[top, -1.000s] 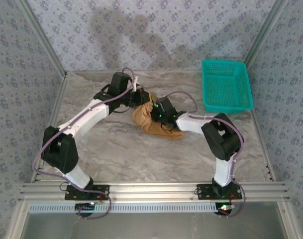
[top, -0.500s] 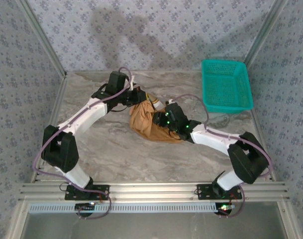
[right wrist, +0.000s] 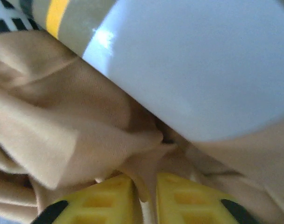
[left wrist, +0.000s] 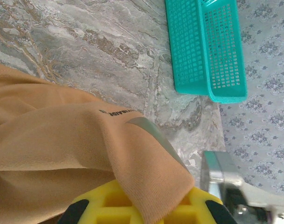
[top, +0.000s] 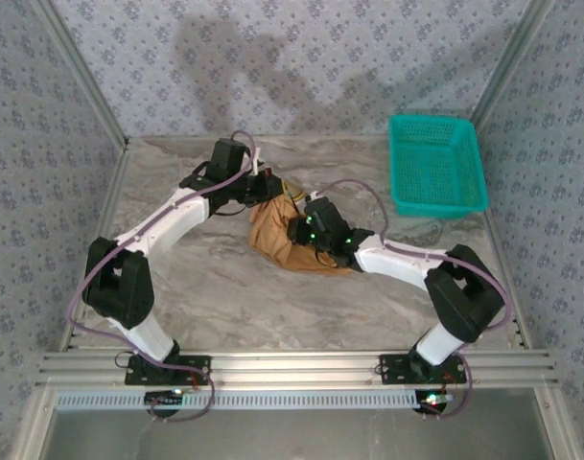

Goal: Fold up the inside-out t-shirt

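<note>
The inside-out t-shirt (top: 275, 238) is a bunched tan heap at mid-table, between both arms. My left gripper (top: 268, 188) holds its far edge lifted. In the left wrist view, the t-shirt (left wrist: 62, 135), with a grey printed patch (left wrist: 148, 129), drapes out over my left gripper (left wrist: 146, 212), which is shut on it. My right gripper (top: 300, 231) sits on the heap's right side. In the right wrist view, its yellow fingers (right wrist: 109, 198) stand close together, and my right gripper (right wrist: 146, 193) pinches a fold of the t-shirt (right wrist: 76, 116).
A teal mesh basket (top: 435, 165) stands at the back right, also in the left wrist view as the basket (left wrist: 202, 46). Marbled tabletop (top: 272, 297) lies bare in front of the heap. A large pale blurred surface (right wrist: 202, 60) hangs just above the right fingers.
My right gripper has closed from wide open onto a fold of the t-shirt, and its arm swung out right and rose. The left gripper has kept its hold.
</note>
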Tool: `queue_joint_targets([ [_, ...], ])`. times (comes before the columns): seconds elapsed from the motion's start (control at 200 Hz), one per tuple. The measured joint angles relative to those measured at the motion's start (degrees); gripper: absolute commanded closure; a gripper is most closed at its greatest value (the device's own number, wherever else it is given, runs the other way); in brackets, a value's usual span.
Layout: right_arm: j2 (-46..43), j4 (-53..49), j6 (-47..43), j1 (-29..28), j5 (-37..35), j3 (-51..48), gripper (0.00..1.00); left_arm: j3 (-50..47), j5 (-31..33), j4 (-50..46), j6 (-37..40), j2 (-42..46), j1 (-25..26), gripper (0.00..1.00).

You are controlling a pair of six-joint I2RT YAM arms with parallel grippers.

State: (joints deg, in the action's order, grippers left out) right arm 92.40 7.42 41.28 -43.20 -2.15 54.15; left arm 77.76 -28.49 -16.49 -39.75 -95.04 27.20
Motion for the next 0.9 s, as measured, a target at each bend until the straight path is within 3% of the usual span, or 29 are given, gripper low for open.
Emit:
queue_joint_targets([
  [0.23, -0.9, -4.9, -0.5, 0.3, -0.3, 1.4, 1.00, 2.8, -0.4, -2.7, 0.3, -0.8, -1.9, 1.00],
  [0.41, -13.0, -13.4, -3.2, 1.4, -2.7, 1.4, 1.00, 12.6, -0.2, -5.9, 0.9, -5.2, -7.8, 1.00],
  [0.545, -23.5, -16.3, -4.5, 1.8, -4.1, -1.7, 1.00, 14.3, -0.2, -6.0, 0.7, -6.0, -10.2, 1.00],
  [0.705, -30.2, -16.0, -3.1, 0.7, -4.5, -12.0, 1.00, 9.1, -0.9, -2.2, -1.3, -6.3, -9.0, 1.00],
  [0.899, -25.6, -14.7, 0.9, -4.2, -3.9, -22.1, 0.97, -0.5, -0.7, 0.8, -4.0, -6.4, -6.3, 1.00],
])
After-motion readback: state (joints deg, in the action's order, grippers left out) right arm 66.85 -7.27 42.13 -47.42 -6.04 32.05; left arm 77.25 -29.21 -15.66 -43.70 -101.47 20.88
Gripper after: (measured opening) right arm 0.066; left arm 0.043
